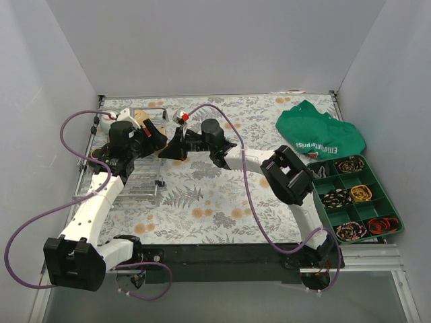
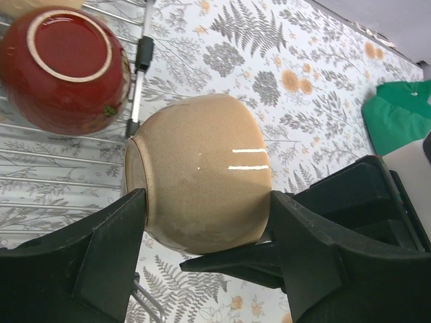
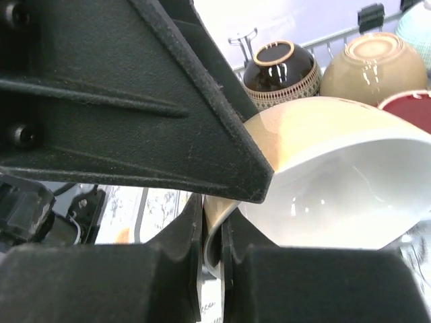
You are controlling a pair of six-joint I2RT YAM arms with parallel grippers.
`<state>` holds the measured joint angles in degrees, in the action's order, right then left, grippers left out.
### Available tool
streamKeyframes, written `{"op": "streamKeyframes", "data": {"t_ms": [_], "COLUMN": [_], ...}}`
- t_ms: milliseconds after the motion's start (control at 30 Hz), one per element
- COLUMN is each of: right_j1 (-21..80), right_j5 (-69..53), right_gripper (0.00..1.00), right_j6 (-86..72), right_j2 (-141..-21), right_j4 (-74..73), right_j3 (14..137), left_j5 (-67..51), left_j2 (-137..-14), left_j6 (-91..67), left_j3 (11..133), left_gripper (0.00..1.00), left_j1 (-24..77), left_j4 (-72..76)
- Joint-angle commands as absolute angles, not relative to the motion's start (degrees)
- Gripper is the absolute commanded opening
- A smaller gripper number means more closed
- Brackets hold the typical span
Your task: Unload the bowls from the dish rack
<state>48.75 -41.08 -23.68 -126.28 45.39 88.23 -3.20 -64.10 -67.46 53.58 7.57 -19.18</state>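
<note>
Only the right wrist shows right tool pinching tan bowl rim

The left arm hides most of the dish rack overhead; a possibly mint bowl is cropped at the corner.

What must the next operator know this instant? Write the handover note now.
Left claw: opening around the tan bowl, held on its side by the dish rack's edge.
Right claw: pinching the same bowl's rim.
On the rack, upside down: red bowl, dark brown bowl, beige bowl. A mint bowl shows at the edge of view.
Done: one bowl lifted; none seen set down on the table.
To do: place the tan bowl, then unload the rest.
</note>
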Motion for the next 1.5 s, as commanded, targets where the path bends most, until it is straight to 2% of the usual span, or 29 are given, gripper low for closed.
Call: {"op": "streamKeyframes", "data": {"t_ms": [0, 67, 133, 233, 300, 467, 567, 833, 1100, 1200, 1233, 1300, 1333, 1467], "right_j1": [48.52, 47.64, 47.03, 45.71, 45.18, 44.21, 43.24, 40.26, 36.65, 36.3, 36.3, 36.21, 36.3, 36.3], "right_j5": [-38.59, -35.61, -31.41, -24.64, -15.33, 10.92, 20.81, 26.8, 24.61, 24.52, 24.09, 23.21, 22.07, 19.96], "right_gripper": [0.01, 0.01, 0.01, 0.01, 0.01, 0.01, 0.01, 0.01, 0.02, 0.13, 0.23, 0.33, 0.41, 0.57], "right_j6": [-15.31, -9.95, -6.08, 3.04, 9.29, 20.2, 25.21, 31.2, 33.48, 34.1, 34.1, 33.58, 33.14, 30.24], "right_j2": [-117.78, -114.45, -111.38, -107.77, -106.53, -106.26, -108.45, -116.0, -121.11, -121.82, -121.73, -121.38, -121.38, -119.71], "right_j4": [38.6, 29.83, 22.19, 6.63, -4.18, -18.44, -23.98, -31.02, -33.66, -33.84, -33.75, -33.75, -33.92, -33.75], "right_j3": [83.77, 81.57, 80.69, 80.86, 81.82, 85.16, 88.23, 95.17, 96.86, 96.68, 96.68, 96.77, 96.94, 96.95], "left_j5": [-0.8, 1.04, 3.41, 7.45, 9.13, 11.42, 12.3, 12.92, 11.34, 10.37, 10.2, 10.2, 10.2, 10.37], "left_j2": [-58.63, -57.66, -56.52, -55.46, -54.93, -53.7, -53.44, -53.53, -53.35, -53.35, -53.35, -53.44, -53.52, -53.96], "left_j6": [-65.13, -64.52, -63.55, -62.41, -62.05, -61.09, -60.82, -60.03, -59.85, -59.94, -59.85, -59.85, -59.77, -59.5], "left_j3": [53.97, 53.53, 53.09, 52.65, 52.47, 51.86, 51.5, 51.24, 50.63, 50.63, 50.63, 50.54, 50.62, 50.54], "left_gripper": [0.76, 0.93, 0.98, 0.98, 0.98, 0.98, 0.98, 0.98, 0.98, 0.98, 0.98, 0.98, 0.98, 0.98], "left_j1": [7.56, 7.56, 7.56, 7.56, 7.56, 7.56, 7.56, 7.56, 7.56, 7.56, 7.56, 7.56, 7.56, 7.56], "left_j4": [-14.41, -13.98, -13.89, -14.24, -14.41, -14.41, -14.33, -14.33, -14.15, -14.06, -13.98, -13.97, -13.97, -14.06]}}
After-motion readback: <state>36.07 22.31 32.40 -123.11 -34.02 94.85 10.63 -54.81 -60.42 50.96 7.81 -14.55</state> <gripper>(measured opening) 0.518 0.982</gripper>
